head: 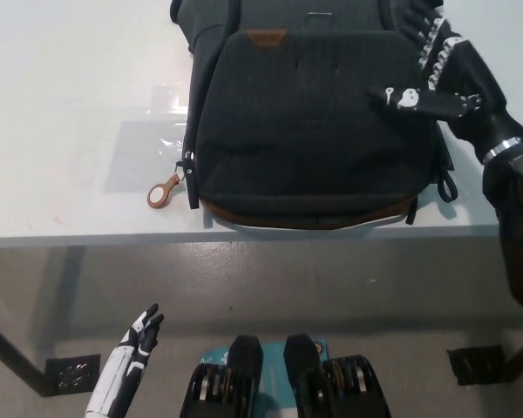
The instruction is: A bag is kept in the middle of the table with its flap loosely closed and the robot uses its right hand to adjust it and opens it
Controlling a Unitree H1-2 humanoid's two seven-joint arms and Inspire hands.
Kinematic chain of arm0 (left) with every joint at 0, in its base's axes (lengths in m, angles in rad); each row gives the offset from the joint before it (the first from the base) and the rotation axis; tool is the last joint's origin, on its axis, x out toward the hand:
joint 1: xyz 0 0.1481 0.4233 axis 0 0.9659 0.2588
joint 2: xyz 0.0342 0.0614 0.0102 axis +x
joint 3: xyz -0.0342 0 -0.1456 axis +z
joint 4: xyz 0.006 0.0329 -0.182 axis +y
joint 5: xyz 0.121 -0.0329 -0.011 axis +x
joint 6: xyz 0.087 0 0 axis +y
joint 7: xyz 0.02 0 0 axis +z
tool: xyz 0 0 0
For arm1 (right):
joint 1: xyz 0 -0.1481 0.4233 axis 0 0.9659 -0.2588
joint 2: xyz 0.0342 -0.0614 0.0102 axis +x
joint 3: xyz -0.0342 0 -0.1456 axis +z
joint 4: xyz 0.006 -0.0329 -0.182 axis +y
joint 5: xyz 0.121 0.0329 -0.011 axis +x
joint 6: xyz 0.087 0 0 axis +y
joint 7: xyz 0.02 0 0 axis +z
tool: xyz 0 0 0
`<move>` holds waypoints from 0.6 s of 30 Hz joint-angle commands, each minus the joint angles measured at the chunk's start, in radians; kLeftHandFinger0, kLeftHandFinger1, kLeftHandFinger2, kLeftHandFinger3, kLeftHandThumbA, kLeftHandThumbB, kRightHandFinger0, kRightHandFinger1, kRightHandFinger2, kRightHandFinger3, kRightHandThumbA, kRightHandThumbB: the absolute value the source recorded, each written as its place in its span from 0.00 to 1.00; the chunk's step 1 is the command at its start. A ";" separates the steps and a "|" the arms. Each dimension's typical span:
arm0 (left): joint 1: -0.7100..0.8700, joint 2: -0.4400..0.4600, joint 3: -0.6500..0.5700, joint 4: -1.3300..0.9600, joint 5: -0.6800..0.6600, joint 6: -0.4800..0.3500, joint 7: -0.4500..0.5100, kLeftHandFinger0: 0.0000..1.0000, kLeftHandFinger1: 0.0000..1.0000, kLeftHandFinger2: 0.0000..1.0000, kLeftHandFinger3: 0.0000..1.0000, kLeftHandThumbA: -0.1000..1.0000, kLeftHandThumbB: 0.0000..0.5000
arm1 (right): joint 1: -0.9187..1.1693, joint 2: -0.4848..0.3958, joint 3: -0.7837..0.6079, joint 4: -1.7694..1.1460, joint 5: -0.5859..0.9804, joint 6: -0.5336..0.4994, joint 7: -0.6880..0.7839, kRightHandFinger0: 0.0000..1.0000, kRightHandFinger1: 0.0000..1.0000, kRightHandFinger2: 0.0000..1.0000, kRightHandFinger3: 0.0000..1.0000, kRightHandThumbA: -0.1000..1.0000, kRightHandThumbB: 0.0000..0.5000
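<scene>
bag [309, 122] mid-table [61, 131], right hand [444, 78] over it

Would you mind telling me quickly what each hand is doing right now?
Left hand: open, holding nothing, low beside the robot, below the table edge.
Right hand: open, fingers spread over the bag at its right side, gripping nothing.

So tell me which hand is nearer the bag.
Right. The black right hand is over the bag at its upper right corner, fingers apart. The white left hand hangs low, below the table edge, well off it.
</scene>
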 commanded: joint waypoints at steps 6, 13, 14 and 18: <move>-0.021 0.021 0.002 -0.023 0.008 -0.021 -0.009 1.00 1.00 1.00 1.00 1.00 0.65 | -0.042 0.018 -0.002 0.050 0.050 -0.017 0.083 1.00 1.00 1.00 1.00 1.00 0.62; -0.032 0.027 0.002 -0.022 0.003 -0.010 -0.020 1.00 1.00 1.00 1.00 1.00 0.65 | -0.025 0.058 -0.078 0.015 0.090 0.041 0.001 0.04 0.19 0.41 0.16 0.05 0.39; -0.033 0.028 0.002 -0.022 0.004 -0.011 -0.020 1.00 1.00 1.00 1.00 1.00 0.65 | -0.023 0.058 -0.074 0.009 0.072 0.035 -0.008 0.00 0.27 0.53 0.21 0.00 0.38; -0.039 0.030 0.003 -0.020 0.004 -0.013 -0.024 1.00 1.00 1.00 1.00 1.00 0.63 | -0.009 0.044 -0.043 -0.030 0.013 0.005 -0.017 0.04 0.43 0.67 0.63 0.00 0.24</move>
